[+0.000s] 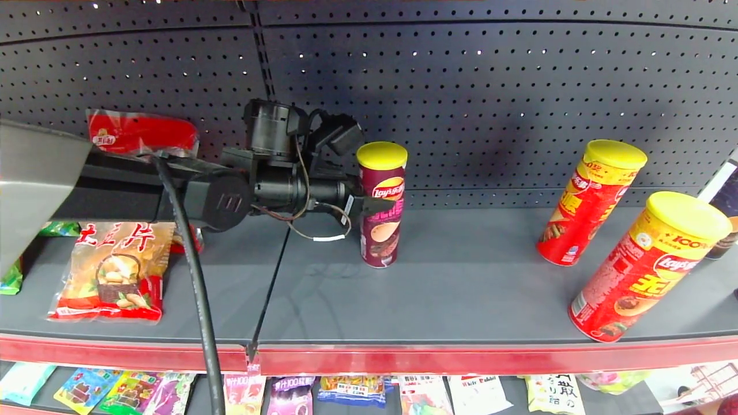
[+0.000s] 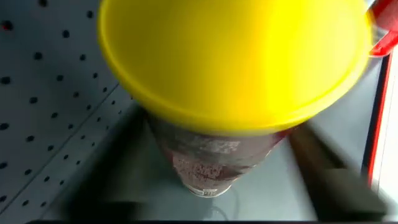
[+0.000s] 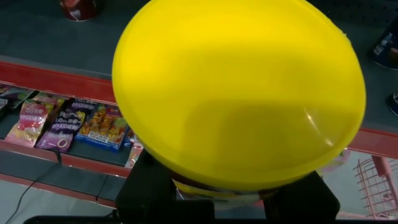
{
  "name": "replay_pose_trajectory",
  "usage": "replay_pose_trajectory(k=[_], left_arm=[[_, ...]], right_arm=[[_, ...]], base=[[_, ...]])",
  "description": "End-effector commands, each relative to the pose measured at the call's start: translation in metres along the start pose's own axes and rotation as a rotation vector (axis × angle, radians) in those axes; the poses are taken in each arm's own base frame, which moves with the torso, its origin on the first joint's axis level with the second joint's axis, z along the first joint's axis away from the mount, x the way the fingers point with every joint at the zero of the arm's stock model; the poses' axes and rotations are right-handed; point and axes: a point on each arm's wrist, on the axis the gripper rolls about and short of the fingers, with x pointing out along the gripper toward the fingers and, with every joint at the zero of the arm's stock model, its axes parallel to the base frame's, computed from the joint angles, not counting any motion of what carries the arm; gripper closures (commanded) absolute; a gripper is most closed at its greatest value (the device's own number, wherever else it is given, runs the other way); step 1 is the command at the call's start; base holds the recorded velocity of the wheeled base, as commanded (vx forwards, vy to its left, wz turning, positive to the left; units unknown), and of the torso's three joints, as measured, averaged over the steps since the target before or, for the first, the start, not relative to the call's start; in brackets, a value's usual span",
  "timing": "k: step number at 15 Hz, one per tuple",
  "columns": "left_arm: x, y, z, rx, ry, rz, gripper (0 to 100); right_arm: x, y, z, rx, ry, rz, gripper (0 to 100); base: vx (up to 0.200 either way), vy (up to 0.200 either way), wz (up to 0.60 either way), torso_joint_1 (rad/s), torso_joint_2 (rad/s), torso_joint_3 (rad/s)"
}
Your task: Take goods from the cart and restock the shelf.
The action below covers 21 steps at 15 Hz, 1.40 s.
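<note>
My left arm (image 1: 173, 190) lies across from the left, above the shelf (image 1: 461, 288). The left jaws are closing around the purple can (image 1: 379, 245) about mid-height, with one jaw crossing its near side. The can is upright with its yellow lid (image 1: 381, 155) on and its base down on the shelf, roughly mid-shelf, close to the pegboard back (image 1: 490, 86). In the left wrist view the lid (image 2: 236, 62) is right up close, with the can body (image 2: 205, 168) below it and its bottom meeting the grey shelf. In the right wrist view a yellow-lidded can (image 3: 239, 93) sits between the black sides of the right jaws, which look clamped onto it. Past it are the shelf's red front lip (image 3: 50, 74) and snack packets (image 3: 68, 121) on the lower shelf. That can isn't one of the cans in the head view. The head view has two red cans with yellow lids on the right. The rear red can (image 1: 588, 207) is near the pegboard and the front red can (image 1: 646, 271) is by the red lip (image 1: 461, 357). Both are well apart from the purple can and both look tilted. At the left end a potato snack bag (image 1: 109, 271) lies flat and a red bag (image 1: 141, 132) is against the pegboard behind the arm. A dark pack (image 1: 727, 213) sits at the far right edge; I can't make it out. More packets (image 1: 346, 392) are lined up on the lower shelf.
</note>
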Motion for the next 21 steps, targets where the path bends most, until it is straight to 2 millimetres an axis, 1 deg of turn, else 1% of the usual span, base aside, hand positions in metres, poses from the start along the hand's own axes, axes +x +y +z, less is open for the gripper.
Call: replay_pose_trajectory(k=[1,3,7,8,10,11,13,19,21], left_arm=[[-0.002,-0.002,0.001,0.001,-0.009,-0.028,100],[-0.01,-0.007,0.005,0.005,-0.02,-0.051,100],[-0.047,-0.03,0.005,-0.004,-0.029,-0.137,100],[-0.059,-0.038,0.002,-0.01,-0.027,-0.162,100],[-0.067,-0.044,-0.002,-0.01,-0.021,-0.181,100],[-0.073,-0.051,-0.011,0.008,-0.007,-0.215,100],[-0.072,-0.053,-0.018,0.032,0.002,-0.226,100],[-0.063,-0.066,-0.018,0.045,0.005,-0.284,100],[-0.062,-0.065,-0.019,0.043,0.008,-0.284,100]], right_arm=[[0.001,0.0,0.001,0.001,0.009,0.002,100],[0.002,0.0,0.0,0.012,0.012,0.004,100],[0.002,0.0,0.002,0.014,0.01,0.004,100],[0.002,0.0,0.002,0.014,0.008,0.004,100],[0.001,0.0,0.003,0.014,0.005,0.005,100],[0.002,0.0,0.003,0.014,0.008,0.005,100],[0.001,0.0,0.005,0.013,0.004,0.007,100],[0.001,-0.001,0.007,0.013,-0.002,0.006,100],[0.001,-0.001,0.007,0.013,-0.002,0.006,100]], base=[[0.0,0.0,0.0,0.0,0.0,0.0],[0.0,0.0,0.0,0.0,0.0,0.0],[0.0,0.0,0.0,0.0,0.0,0.0],[0.0,0.0,0.0,0.0,0.0,0.0],[0.0,0.0,0.0,0.0,0.0,0.0],[0.0,0.0,0.0,0.0,0.0,0.0],[0.0,0.0,0.0,0.0,0.0,0.0],[0.0,0.0,0.0,0.0,0.0,0.0],[0.0,0.0,0.0,0.0,0.0,0.0]])
